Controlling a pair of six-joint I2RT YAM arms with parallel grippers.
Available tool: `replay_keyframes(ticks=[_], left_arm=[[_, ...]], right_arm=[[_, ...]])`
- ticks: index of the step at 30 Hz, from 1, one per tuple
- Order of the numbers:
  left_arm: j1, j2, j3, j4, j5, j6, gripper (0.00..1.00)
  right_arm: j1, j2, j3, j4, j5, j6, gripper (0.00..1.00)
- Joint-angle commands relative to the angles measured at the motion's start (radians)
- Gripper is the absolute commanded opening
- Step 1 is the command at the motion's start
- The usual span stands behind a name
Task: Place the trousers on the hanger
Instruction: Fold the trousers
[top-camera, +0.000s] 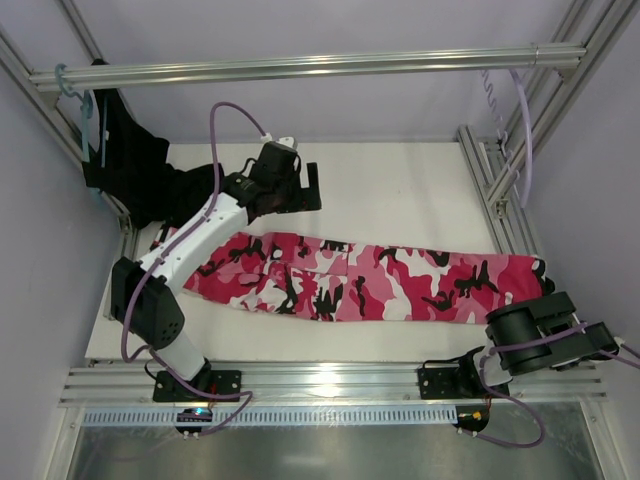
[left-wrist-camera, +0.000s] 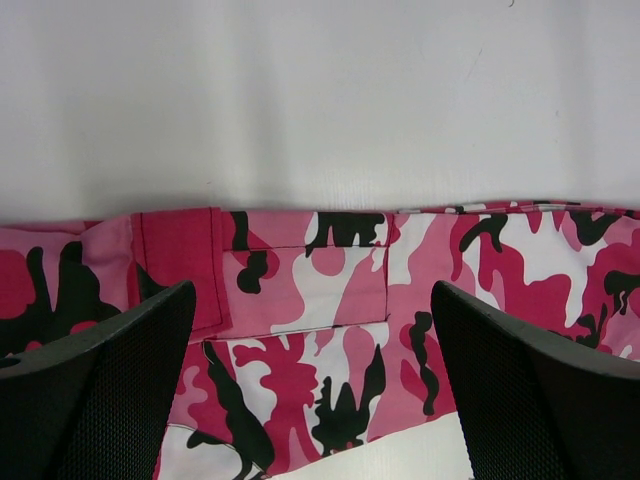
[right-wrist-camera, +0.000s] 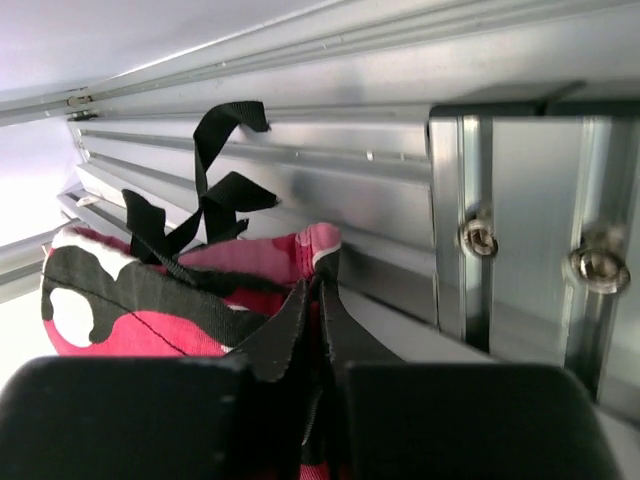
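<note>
The pink, crimson, white and black camouflage trousers (top-camera: 370, 280) lie flat across the white table, waist to the left and leg ends to the right. My right gripper (top-camera: 543, 296) is at the right end, its jaws shut on a pink hem fold of the trousers (right-wrist-camera: 300, 255), next to the metal frame. The right gripper (right-wrist-camera: 320, 290) pinches that fold between its tips. My left gripper (left-wrist-camera: 312, 292) hovers open over the waist and pocket area of the trousers (left-wrist-camera: 320, 300), holding nothing; in the top view the left gripper (top-camera: 303, 188) sits at the far edge. The pale lilac hanger (top-camera: 523, 130) hangs at the back right.
A black garment (top-camera: 135, 165) on a teal hanger (top-camera: 68, 82) hangs at the back left from the overhead rail (top-camera: 300, 66). Aluminium frame posts (top-camera: 490, 190) border the table's right side, close to my right gripper. Black straps (right-wrist-camera: 215, 190) dangle from the trouser hem.
</note>
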Motion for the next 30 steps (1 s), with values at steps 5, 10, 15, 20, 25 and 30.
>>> replay_keyframes(ticks=[5, 10, 15, 20, 25, 30], left_arm=[[0.001, -0.044, -0.008, 0.004, -0.015, 0.016, 0.99], [0.001, -0.046, -0.028, 0.015, -0.017, 0.016, 0.99], [0.006, -0.046, -0.028, 0.015, -0.047, 0.028, 1.00], [0.061, -0.041, -0.026, 0.012, -0.015, 0.015, 1.00], [0.141, -0.063, -0.060, 0.014, 0.021, 0.013, 1.00], [0.201, -0.116, -0.112, 0.012, 0.081, -0.002, 1.00]], right_arm=[[-0.008, -0.258, 0.072, -0.219, 0.059, -0.064, 0.04], [0.012, -0.402, 0.109, -0.330, 0.085, -0.105, 0.04], [0.221, -0.483, 0.196, -0.448, 0.162, -0.179, 0.04], [0.481, -0.584, 0.265, -0.597, 0.295, -0.257, 0.04], [0.772, -0.647, 0.304, -0.686, 0.444, -0.300, 0.04], [1.183, -0.666, 0.305, -0.724, 0.626, -0.285, 0.04]])
